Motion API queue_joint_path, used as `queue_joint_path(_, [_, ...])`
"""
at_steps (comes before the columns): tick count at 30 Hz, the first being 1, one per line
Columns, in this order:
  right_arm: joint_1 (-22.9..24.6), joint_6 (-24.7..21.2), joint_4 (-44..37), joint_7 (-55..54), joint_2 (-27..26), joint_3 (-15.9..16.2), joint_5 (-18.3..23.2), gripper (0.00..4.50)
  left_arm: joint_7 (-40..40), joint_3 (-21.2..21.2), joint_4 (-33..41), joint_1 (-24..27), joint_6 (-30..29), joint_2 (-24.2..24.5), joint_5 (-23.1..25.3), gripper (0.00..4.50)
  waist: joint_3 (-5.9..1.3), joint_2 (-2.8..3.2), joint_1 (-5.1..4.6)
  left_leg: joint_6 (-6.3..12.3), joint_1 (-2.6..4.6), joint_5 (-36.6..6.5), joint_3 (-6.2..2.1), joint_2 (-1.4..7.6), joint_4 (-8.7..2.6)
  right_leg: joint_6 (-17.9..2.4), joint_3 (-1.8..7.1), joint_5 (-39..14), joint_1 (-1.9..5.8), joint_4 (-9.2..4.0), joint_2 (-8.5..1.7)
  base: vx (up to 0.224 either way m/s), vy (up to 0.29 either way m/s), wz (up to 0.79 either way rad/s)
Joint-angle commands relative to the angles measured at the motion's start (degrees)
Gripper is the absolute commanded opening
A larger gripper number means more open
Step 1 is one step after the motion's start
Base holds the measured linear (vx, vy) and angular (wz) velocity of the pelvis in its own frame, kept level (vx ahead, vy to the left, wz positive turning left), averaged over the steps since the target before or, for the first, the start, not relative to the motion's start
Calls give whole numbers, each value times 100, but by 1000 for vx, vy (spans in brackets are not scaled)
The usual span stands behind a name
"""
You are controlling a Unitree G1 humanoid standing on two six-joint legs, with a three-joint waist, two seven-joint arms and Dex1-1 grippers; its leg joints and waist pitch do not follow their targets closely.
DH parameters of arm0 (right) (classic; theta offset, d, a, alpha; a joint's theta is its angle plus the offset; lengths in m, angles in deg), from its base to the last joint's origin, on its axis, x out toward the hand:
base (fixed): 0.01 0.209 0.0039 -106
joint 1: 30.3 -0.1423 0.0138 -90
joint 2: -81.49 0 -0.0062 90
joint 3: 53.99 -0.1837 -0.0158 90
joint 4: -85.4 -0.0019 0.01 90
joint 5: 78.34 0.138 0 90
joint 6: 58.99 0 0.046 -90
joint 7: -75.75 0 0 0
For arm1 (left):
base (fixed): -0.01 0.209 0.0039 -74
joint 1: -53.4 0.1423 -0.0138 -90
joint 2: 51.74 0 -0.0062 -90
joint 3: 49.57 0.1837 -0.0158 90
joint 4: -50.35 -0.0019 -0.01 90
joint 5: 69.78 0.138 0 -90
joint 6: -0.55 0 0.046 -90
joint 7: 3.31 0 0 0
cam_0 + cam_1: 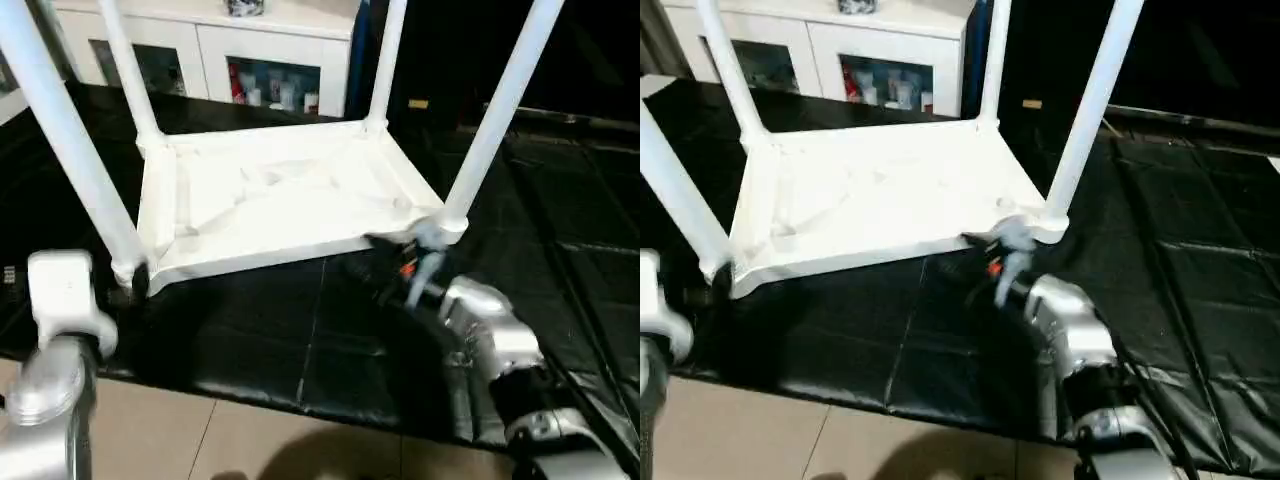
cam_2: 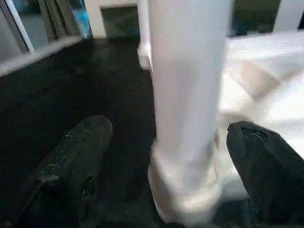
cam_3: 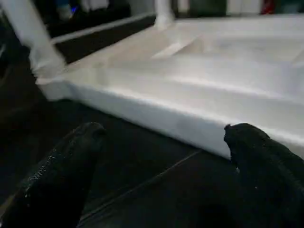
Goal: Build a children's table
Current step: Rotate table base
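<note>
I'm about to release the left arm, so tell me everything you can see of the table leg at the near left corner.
The near left leg is a long, smooth, white round piece, plastic by its look. It stands seated in the round corner socket of the upside-down table top, leaning slightly outward, on the black mat. The left gripper is open, one black finger on either side of the leg's base, not closed on it.

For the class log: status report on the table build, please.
Left gripper open, fingers either side of near-left leg. Right gripper open, facing table top's edge. Four legs socketed, upright. Nothing in the way.
</note>
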Motion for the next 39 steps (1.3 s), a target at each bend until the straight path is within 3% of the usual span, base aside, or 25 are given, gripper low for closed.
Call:
queue_joint_path(1, [102,-209,-334,275,129,226,-89,450,30,-76,-376,-289,117,148,-24,446,-365,141,13,262,-40,-1866,109,-178,-432,-641,135,-2133,343,-542,-134,0,0,0])
queue_joint_path(2, [147,-255,-419,386,161,330,-106,450,6,-91,-520,-419,156,224,-39,446,-395,161,24,236,-16,-1806,103,-156,-421,-710,152,-1945,333,-506,-157,0,0,0])
queue_joint_path(6, [171,-347,-437,447,149,468,-156,450,-381,-136,-957,-873,172,434,-368,446,-409,128,21,213,-58,-1571,105,-163,-417,-891,164,-1562,382,-448,-179,0,0,0])
queue_joint_path(7, [131,-331,-343,313,122,453,-237,450,-511,-129,-1055,-954,191,487,-458,446,-422,150,34,187,-25,-1496,115,-161,-403,-973,180,-1447,353,-434,-182,0,0,0])
queue_joint_path(9, [-179,-196,340,-390,-45,281,-499,450,-1289,-132,-1361,-1192,1,637,-1046,446,-416,121,24,133,-42,-1414,131,-187,-399,-1071,187,-1397,363,-413,-191,0,0,0])
queue_joint_path(11, [-333,-134,664,-629,-114,218,-552,450,-1714,-90,-1387,-1234,-126,709,-1309,446,-418,148,15,24,-14,-1515,133,-173,-403,-1141,195,-1515,348,-409,-200,0,0,0])
queue_joint_path(13, [-616,5,1197,-1071,-186,224,-729,450,-2361,-69,-1272,-1228,-644,824,-1858,446,-417,160,8,-15,-6,-1526,136,-172,-405,-1188,203,-1446,344,-376,-208,0,0,0])
queue_joint_path(15, [-700,30,1337,-1227,-205,233,-779,450,-2584,-41,-1227,-1211,-820,888,-2033,446,-417,180,19,-6,39,-1528,162,-167,-392,-1275,213,-1208,319,-373,-178,0,0,0])
queue_joint_path(16, [-741,40,1400,-1319,-214,240,-806,450,-2713,-9,-1189,-1187,-915,939,-2114,446,-413,151,18,-1,38,-1519,170,-164,-396,-1292,217,-1145,325,-361,-177,0,0,0])
queue_joint_path(17, [-887,85,1656,-1660,-236,313,-974,450,-3235,198,-982,-1018,-1339,1224,-2363,446,-413,173,33,2,27,-1503,161,-163,-409,-1293,214,-1123,347,-345,-181,0,0,0])
queue_joint_path(19, [-887,85,1656,-1660,-236,313,-974,450,-3235,198,-982,-1018,-1339,1224,-2363,446,-407,178,27,-20,24,-1557,159,-165,-422,-1271,209,-1238,349,-341,-175,0,0,0])
queue_joint_path(21, [-1032,134,1925,-2001,-291,334,-1096,450,-3790,420,-533,-733,-1859,1531,-2808,446,-387,160,24,-37,15,-1589,160,-157,-433,-1252,225,-1329,354,-333,-189,0,0,0])
queue_joint_path(23, [-1136,218,2113,-2152,-353,274,-1123,450,-4012,498,-324,-621,-2098,1655,-3098,446,-379,170,20,-71,64,-1836,169,-155,-425,-1183,228,-1656,313,-367,-200,0,0,0])
queue_joint_path(24, [-1276,332,2353,-2287,-436,188,-1126,450,-4239,638,-52,-501,-2367,1789,-3368,446,-386,124,0,-80,18,-1796,155,-159,-440,-1175,229,-1729,347,-340,-209,0,0,0])
queue_joint_path(25, [-1353,397,2461,-2337,-491,151,-1126,450,-4346,812,143,-426,-2479,1865,-3448,446,-369,81,-10,-66,20,-1827,163,-159,-450,-1135,229,-1838,332,-373,-199,0,0,0])
queue_joint_path(26, [-1426,467,2568,-2373,-543,127,-1135,450,-4433,978,313,-376,-2580,1916,-3497,446,-346,106,-25,-73,34,-1960,157,-150,-453,-1072,228,-2017,311,-386,-195,0,0,0])
queue_joint_path(28, [-1462,500,2618,-2387,-571,120,-1139,450,-4473,1080,412,-350,-2631,1938,-3504,446,-348,113,-39,-69,39,-1995,162,-153,-443,-1017,232,-2073,306,-404,-191,0,0,0])
queue_joint_path(29, [-1505,559,2678,-2394,-620,136,-1162,450,-4496,1232,530,-366,-2693,1909,-3520,446,-334,72,-51,-58,23,-1970,170,-163,-443,-944,232,-2157,320,-419,-183,0,0,0])
queue_joint_path(32, [-1569,624,2758,-2387,-745,179,-1189,450,-4431,1486,724,-511,-2876,1732,-3654,446,-342,70,-59,-81,6,-1842,170,-172,-435,-845,236,-2286,331,-418,-190,0,0,0])
queue_joint_path(39, [-1690,787,2996,-2393,-1002,271,-1337,450,-4262,2054,836,-907,-3040,1283,-3806,446,-366,45,-153,-89,-23,-1662,166,-187,-409,-841,233,-2157,349,-391,-179,0,0,0])
